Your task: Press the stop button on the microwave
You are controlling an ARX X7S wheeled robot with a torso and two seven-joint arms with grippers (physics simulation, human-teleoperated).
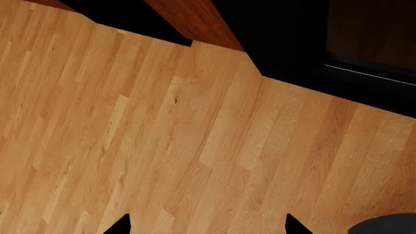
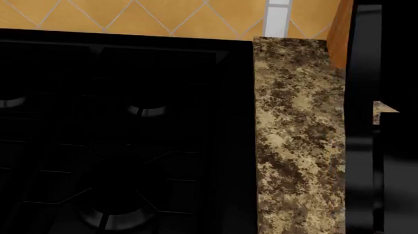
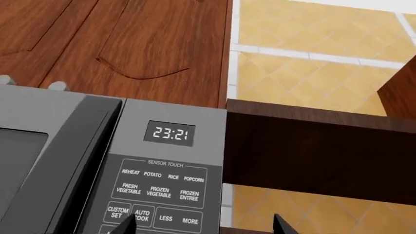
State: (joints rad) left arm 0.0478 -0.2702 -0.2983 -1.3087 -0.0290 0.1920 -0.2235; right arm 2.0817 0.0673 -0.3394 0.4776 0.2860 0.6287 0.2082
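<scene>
Left wrist view: the left hand (image 1: pixel 206 225) shows only as two dark fingertips (image 1: pixel 122 225) at the bottom edge, set wide apart with nothing between them, above a wooden floor (image 1: pixel 182 141). A black band crosses the upper right.

Head view: a black stove (image 2: pixel 109 139) with round burners fills the left and centre. A speckled granite surface (image 2: pixel 296 142) runs beside it, yellow diamond tiles (image 2: pixel 129 8) lie along the top, and a dark upright shape occupies the right edge.

Right wrist view: the microwave (image 3: pixel 97 161) sits at lower left, its display (image 3: pixel 169 133) reading 23:21 above a keypad (image 3: pixel 162 195) of touch labels. The right hand (image 3: pixel 206 225) has both fingertips spread apart at the bottom edge, empty, one overlapping the keypad. Wooden cabinets (image 3: pixel 130 44) are at upper left.
</scene>
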